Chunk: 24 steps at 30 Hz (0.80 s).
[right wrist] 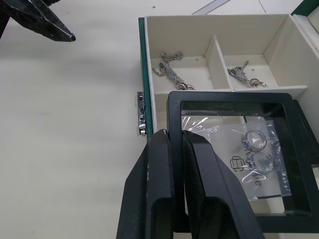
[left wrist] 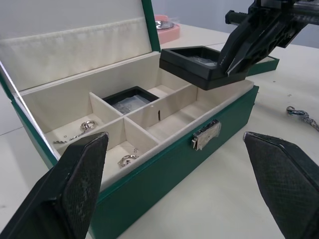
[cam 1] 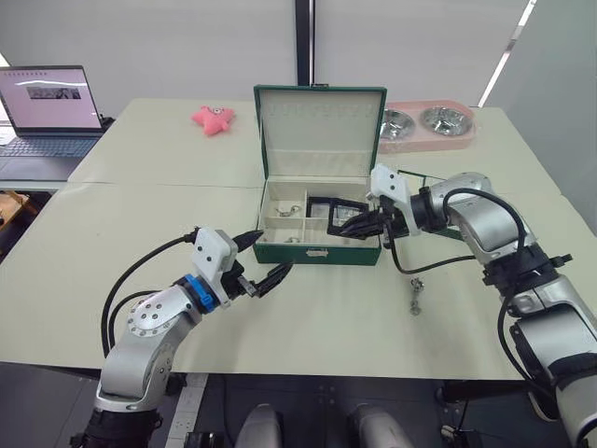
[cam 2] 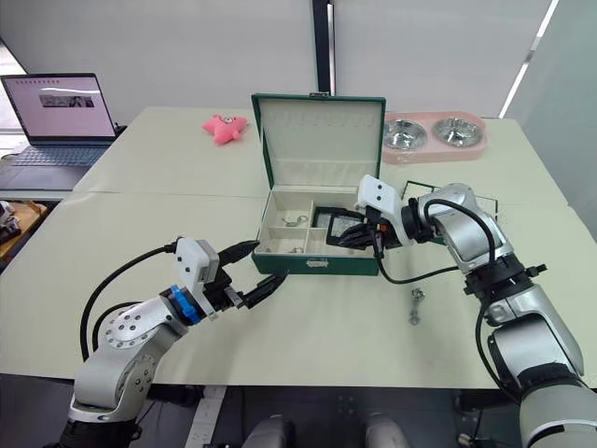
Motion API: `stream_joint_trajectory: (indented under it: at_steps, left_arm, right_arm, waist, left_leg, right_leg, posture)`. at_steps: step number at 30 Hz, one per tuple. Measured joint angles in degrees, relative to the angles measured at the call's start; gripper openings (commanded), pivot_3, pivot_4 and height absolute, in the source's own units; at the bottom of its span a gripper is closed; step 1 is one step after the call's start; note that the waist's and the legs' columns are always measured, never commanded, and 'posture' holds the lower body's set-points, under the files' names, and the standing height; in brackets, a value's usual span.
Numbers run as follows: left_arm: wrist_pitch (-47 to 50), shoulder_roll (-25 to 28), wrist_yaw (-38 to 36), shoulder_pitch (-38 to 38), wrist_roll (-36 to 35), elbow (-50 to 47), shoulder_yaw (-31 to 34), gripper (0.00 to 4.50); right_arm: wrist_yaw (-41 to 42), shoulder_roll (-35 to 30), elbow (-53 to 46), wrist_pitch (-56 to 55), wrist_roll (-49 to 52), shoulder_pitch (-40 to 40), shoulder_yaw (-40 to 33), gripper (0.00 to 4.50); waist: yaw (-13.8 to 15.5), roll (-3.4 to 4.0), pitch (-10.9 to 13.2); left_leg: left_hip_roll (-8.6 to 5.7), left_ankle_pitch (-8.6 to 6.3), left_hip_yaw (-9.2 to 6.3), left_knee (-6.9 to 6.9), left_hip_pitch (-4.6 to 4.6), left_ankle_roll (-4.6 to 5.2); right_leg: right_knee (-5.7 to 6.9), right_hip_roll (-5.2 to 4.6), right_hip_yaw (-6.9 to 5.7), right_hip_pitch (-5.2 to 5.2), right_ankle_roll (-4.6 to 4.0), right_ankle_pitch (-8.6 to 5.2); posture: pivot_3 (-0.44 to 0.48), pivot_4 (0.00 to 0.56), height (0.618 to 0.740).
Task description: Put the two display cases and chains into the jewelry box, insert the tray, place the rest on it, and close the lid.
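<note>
My right gripper [right wrist: 177, 144] pinched a display case [right wrist: 239, 159] by its edge, over the right compartments of the open jewelry box [cam 1: 317, 250]. My left gripper [cam 1: 264, 259] hung spread just left of the box's near wall.

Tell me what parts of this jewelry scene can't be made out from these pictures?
- Display case near edge: right wrist view, covered by the right tool.
- Second case in the jewelry box: contents too small.
- Item on the table: head views, too small to identify.
- Laptop: cut off by the left edge.
</note>
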Motion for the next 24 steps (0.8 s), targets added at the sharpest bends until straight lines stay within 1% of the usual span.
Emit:
stream_joint_trajectory:
  at_steps: [7, 15, 20, 24]
  left_arm:
    - [0.29, 0.01, 1.68, 0.43, -0.90, -0.67, 0.23, 4.50]
    - [1.37, -0.08, 2.89, -0.73, -1.19, -0.92, 0.01, 4.50]
    - [1.58, -0.12, 3.57, -0.76, -1.36, -1.09, -0.02, 4.50]
    - [2.10, -0.13, 4.01, -0.76, -1.39, -1.14, -0.08, 4.50]
  right_arm:
    - [2.84, 4.09, 8.61, -3.16, -3.75, -4.18, 1.60, 0.03]
    - [4.28, 8.48, 19.24, -5.36, -7.20, -8.66, 2.06, 0.03]
    - [5.31, 9.46, 22.43, -5.79, -8.80, -9.28, 2.06, 0.03]
    - [6.52, 9.81, 23.07, -5.94, -9.05, -9.79, 2.04, 0.03]
  waist:
    - [-0.38, 0.00, 0.00]
    - [-0.43, 0.01, 0.00]
    - [-0.43, 0.01, 0.00]
    - [-0.45, 0.01, 0.00]
  left_leg:
    - [0.01, 0.00, 0.00, 0.00, 0.02, 0.00]
    - [0.01, 0.00, 0.01, -0.01, 0.02, -0.01]
    - [0.01, 0.00, 0.01, -0.02, 0.02, -0.01]
    - [0.01, 0.00, 0.01, -0.02, 0.02, -0.01]
  right_leg:
    - [0.05, 0.01, 0.00, -0.01, 0.00, 0.00]
    - [0.06, 0.00, 0.01, -0.03, 0.00, 0.00]
    - [0.07, 0.00, 0.01, -0.04, 0.00, 0.00]
    - [0.08, 0.01, 0.01, -0.05, 0.00, 0.00]
  posture:
    - [0.000, 0.150, 0.740]
    - [0.000, 0.150, 0.740]
    - [0.000, 0.150, 0.740]
    - [0.000, 0.150, 0.740]
